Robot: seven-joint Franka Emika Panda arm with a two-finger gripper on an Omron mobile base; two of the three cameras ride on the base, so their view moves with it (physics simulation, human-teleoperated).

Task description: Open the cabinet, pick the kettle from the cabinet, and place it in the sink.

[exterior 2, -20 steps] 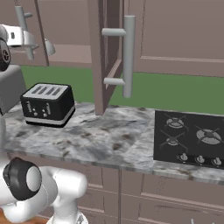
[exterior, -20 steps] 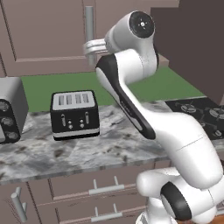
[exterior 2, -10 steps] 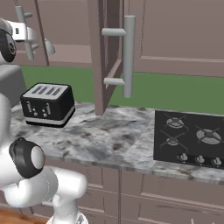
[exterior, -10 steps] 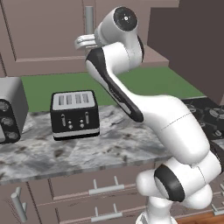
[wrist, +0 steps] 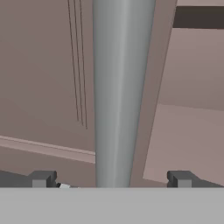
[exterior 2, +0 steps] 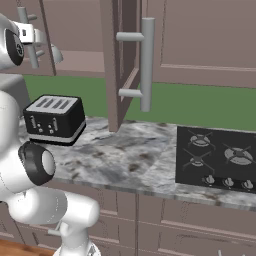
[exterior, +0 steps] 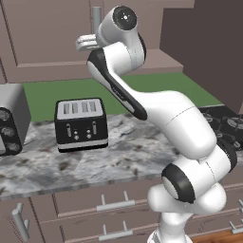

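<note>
The cabinet's (exterior: 47, 42) left door is shut, and its long grey bar handle (wrist: 120, 87) runs upright between my open gripper's (wrist: 110, 179) two fingertips, touching neither. In the left base view my gripper (exterior: 88, 42) is high up against that handle (exterior: 96, 16); from the right it (exterior 2: 34, 40) sits at the far left. The right door (exterior 2: 117, 60) stands swung open, its handle (exterior 2: 146, 65) facing out, and a piece of cabinet shelf (wrist: 188, 144) shows past the door edge. Part of the kettle shows in the cabinet, just past the left door's edge; the sink is out of view.
A black and silver toaster (exterior: 80, 124) stands on the grey marbled counter (exterior: 95, 161) below my gripper. A grey appliance (exterior: 9, 123) is at the far left and a black stovetop (exterior 2: 215, 157) at the right. Drawers (exterior: 109, 204) line the front.
My arm has swung its elbow up and left, and the gripper has shifted slightly left onto the left door's handle. The jaws stayed open.
</note>
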